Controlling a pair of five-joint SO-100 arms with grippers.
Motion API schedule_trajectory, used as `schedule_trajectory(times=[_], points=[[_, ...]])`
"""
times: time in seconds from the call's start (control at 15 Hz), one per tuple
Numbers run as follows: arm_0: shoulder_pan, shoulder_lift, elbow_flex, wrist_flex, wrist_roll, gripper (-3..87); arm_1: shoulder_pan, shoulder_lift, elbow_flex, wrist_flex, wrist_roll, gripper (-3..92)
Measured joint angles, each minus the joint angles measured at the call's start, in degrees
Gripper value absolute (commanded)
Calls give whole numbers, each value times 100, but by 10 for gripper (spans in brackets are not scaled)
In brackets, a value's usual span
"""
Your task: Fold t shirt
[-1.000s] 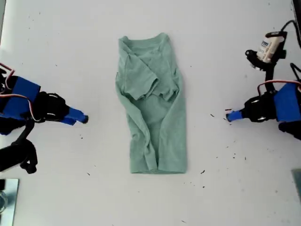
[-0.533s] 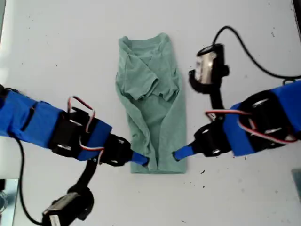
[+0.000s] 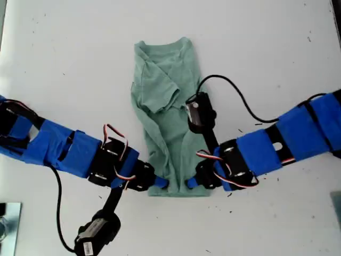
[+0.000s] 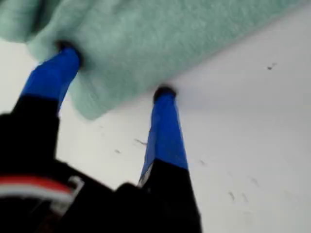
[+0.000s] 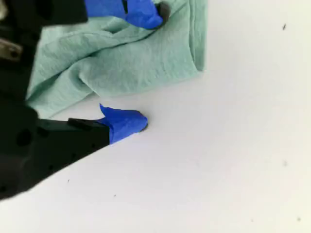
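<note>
The sage-green t shirt (image 3: 169, 114) lies lengthwise on the white table (image 3: 266, 53), sides and sleeves folded in, neckline at the far end. My first gripper (image 3: 162, 183) reaches in from the exterior view's left to the hem's near corner. It is open (image 4: 116, 70), one fingertip (image 4: 68, 51) on the cloth (image 4: 170, 34), the other at its edge. My second gripper (image 3: 192, 184) comes from the exterior view's right to the same hem. It is open (image 5: 143, 68), one fingertip (image 5: 148, 13) on the cloth (image 5: 136, 58), the other (image 5: 129, 124) on the table.
Dark specks dot the table. The second arm's wrist camera (image 3: 199, 113) and its cable hang over the shirt's middle. A shiny object (image 3: 7, 224) sits at the exterior view's bottom left corner. A dark edge (image 3: 337, 205) shows at the lower right.
Both arms swung in from the sides of the exterior view to the shirt's near hem, then pushed their tips closer together along it. The shirt has not visibly moved.
</note>
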Motion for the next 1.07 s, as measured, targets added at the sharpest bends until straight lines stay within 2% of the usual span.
schedule_trajectory(times=[0.07, 0.2, 0.33, 0.67, 0.87, 1.07], points=[[9, -141, -88, -158, 9, 2, -44, -193, -88, -202, 9, 94], [18, -387, -290, -404, 132, -2, -141, -545, -281, -448, 158, -4], [18, -457, -387, -712, 387, -2, -220, -624, -325, -615, 97, -4], [308, -413, -536, -1028, 896, -2, -563, -79, -492, -536, -642, -4], [888, 0, -545, -1459, 905, -2, -1230, 729, -703, -229, -483, -4], [1125, 79, -545, -1898, 888, -2, -1371, 853, -747, -334, -457, -4]])
